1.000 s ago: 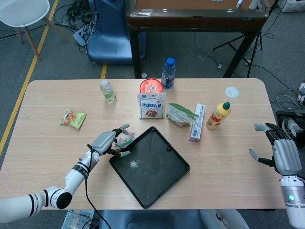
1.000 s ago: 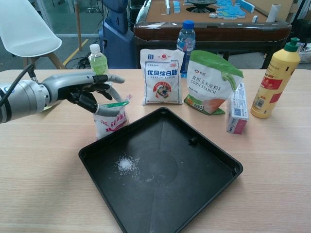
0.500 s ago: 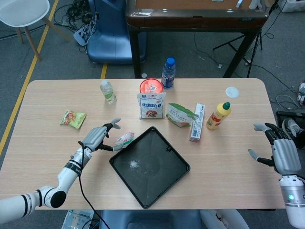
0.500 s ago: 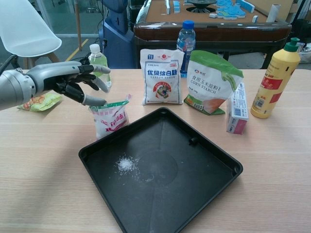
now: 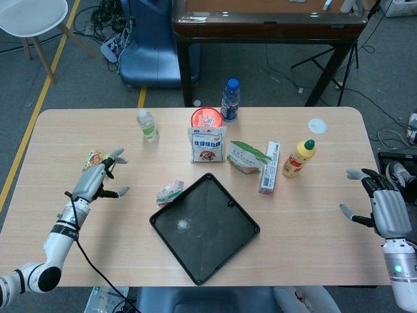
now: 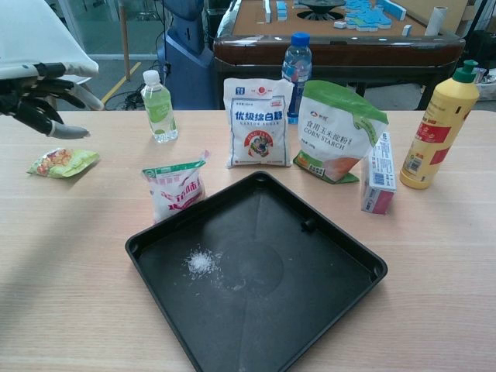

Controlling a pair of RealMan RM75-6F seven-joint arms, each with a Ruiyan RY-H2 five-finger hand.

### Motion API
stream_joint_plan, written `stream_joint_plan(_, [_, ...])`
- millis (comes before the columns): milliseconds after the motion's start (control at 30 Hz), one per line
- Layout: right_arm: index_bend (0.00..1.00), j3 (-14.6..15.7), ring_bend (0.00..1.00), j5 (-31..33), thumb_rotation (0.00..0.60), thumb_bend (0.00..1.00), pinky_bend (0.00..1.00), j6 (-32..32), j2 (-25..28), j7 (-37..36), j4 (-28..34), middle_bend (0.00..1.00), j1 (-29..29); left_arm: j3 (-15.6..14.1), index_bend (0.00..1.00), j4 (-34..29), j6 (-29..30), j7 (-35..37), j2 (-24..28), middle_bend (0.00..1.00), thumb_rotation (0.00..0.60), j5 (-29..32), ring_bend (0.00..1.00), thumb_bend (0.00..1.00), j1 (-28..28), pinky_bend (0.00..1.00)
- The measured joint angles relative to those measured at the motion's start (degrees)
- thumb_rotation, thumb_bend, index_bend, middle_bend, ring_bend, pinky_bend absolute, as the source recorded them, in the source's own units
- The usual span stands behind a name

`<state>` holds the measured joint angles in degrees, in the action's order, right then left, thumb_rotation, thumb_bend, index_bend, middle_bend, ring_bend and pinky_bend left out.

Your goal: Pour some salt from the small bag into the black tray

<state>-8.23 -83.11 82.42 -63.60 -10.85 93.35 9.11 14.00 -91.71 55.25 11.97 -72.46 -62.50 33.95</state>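
salt (image 6: 201, 263) lies in a little heap in the black tray (image 6: 325, 306); the small bag (image 6: 176, 190) stands upright just beside its left corner. soft and light, it looks best pinched below its torn top. left hand (image 5: 98, 180) and right hand (image 5: 384, 207) are spread, holding nothing

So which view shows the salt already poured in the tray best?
The chest view: the salt pile lies close up on the black tray. The head view shows it only as a small white speck.
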Motion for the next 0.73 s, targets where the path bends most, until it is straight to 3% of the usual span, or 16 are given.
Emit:
stream_joint_plan(433, [0.23, 1.42, 0.16, -0.68, 0.6, 0.27, 0.2, -6.63, 2.27, -0.36, 0.49, 0.29, 2.68, -7.95, 0.1, -0.02, 17.67, -11.42, 3.19, 0.23, 0.6, -6.47, 0.17, 0.32, -12.04, 0.34])
stream_joint_plan(733, [0.23, 2.45, 0.16, -4.99, 0.6, 0.26, 0.2, -4.26, 0.7, -1.41, -0.46, 0.29, 3.17, -11.43, 0.1, 0.16, 29.24, -14.03, 1.97, 0.23, 0.6, -12.38, 0.17, 0.32, -19.93, 0.31])
